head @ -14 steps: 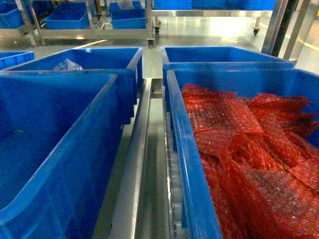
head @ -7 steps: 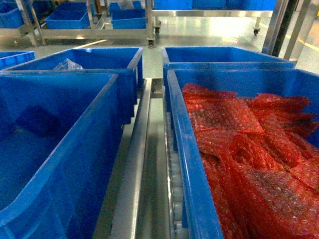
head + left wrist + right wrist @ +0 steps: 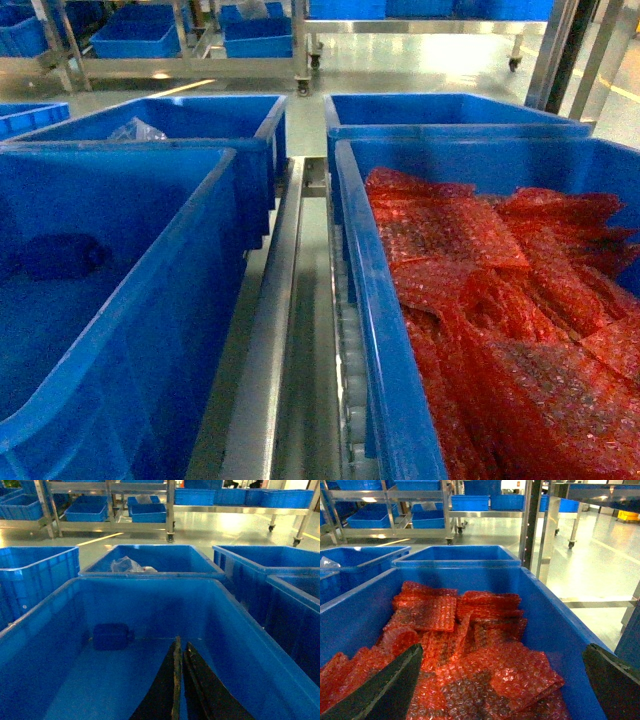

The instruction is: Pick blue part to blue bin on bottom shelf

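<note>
Lying lengthwise left-to-right in the blue bin (image 3: 30,645) — blue part (image 3: 111,636); left fingers (image 3: 181,652) pressed together, right fingers (image 3: 395,680) wide.

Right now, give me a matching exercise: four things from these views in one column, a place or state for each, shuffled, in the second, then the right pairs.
Things:
1. left gripper
2. right gripper
3. blue part
4. red bubble wrap

Places or states:
A. lies on the floor of the near left bin, by its far wall
B. fingers spread wide apart
C. fills the near right bin
D. fingers closed together, nothing between them

Pairs: 1-D, 2-B, 3-A, 4-C
</note>
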You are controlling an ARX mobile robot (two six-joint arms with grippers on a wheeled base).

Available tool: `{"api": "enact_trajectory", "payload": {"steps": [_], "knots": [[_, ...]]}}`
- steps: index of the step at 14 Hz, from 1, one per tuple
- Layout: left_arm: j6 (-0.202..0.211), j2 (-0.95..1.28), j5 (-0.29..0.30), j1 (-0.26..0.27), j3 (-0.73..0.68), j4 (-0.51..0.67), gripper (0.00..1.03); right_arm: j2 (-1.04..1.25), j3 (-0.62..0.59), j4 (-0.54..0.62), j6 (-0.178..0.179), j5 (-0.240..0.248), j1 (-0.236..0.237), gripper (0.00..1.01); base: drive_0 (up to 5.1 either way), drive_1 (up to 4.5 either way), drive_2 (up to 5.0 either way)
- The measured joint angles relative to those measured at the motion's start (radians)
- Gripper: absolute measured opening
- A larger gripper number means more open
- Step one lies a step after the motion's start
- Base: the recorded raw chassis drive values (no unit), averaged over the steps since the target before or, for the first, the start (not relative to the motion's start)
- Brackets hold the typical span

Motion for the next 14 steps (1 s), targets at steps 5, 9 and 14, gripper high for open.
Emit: {"api": "enact_trajectory", "payload": {"steps": [5, 9, 14], "knots": [[0.0, -0.127, 0.088, 0.085, -0.064, -0.031, 0.02, 0.0, 0.0, 0.0, 0.0, 0.0, 0.0, 0.98, 0.0, 0.0, 0.0], [0.0, -0.273, 0.087, 0.086, -0.069, -0.18, 0.02, 0.0, 0.0, 0.0, 0.0, 0.0, 0.0, 0.98, 0.0, 0.0, 0.0], [0.0, -0.422, 0.087, 0.086, -0.069, -0.334, 0.02, 0.0, 0.0, 0.0, 0.0, 0.0, 0.0, 0.98, 0.0, 0.0, 0.0]]}}
